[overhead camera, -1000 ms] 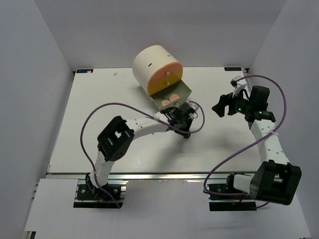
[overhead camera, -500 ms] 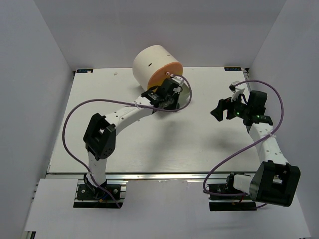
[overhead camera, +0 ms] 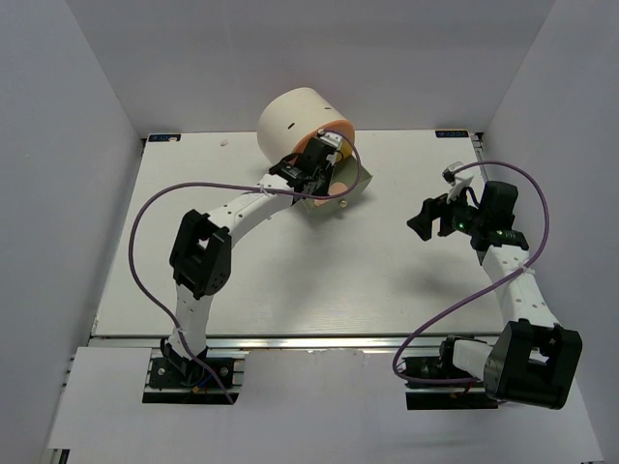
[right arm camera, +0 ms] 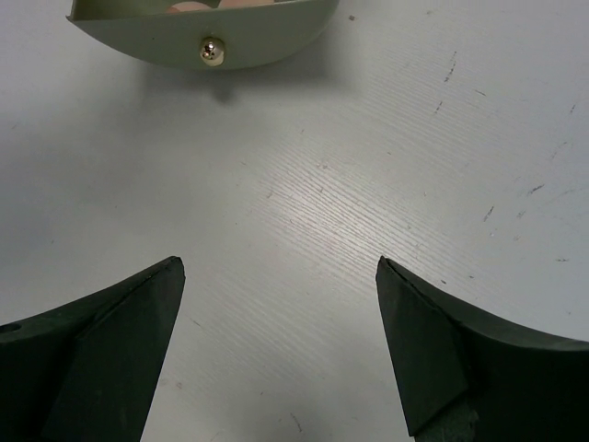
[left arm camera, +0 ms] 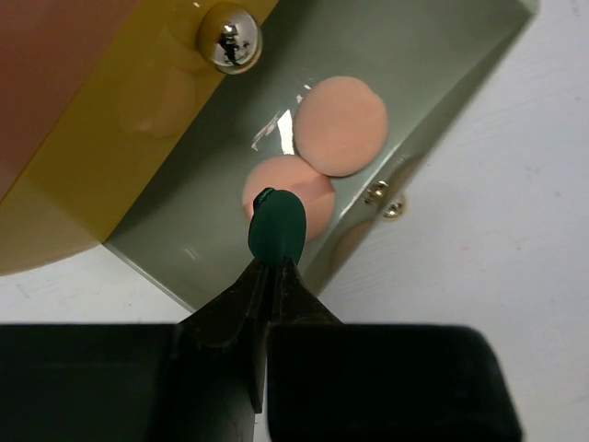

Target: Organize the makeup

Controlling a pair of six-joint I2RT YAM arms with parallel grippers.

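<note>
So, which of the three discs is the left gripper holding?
The dark green disc, pinched in the left gripper above the drawer; both peach-pink discs lie flat inside it.

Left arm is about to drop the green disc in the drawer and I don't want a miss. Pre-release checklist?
1. Grip: left gripper shut on green disc: ok.
2. Aim: disc lines up with the inside of the open drawer: ok.
3. Room: bare floor beside the two peach discs: ok.
4. Height of disc above drawer floor: cannot tell.
5. Other arm: right gripper open, empty, off to the side of the drawer: ok.
</note>
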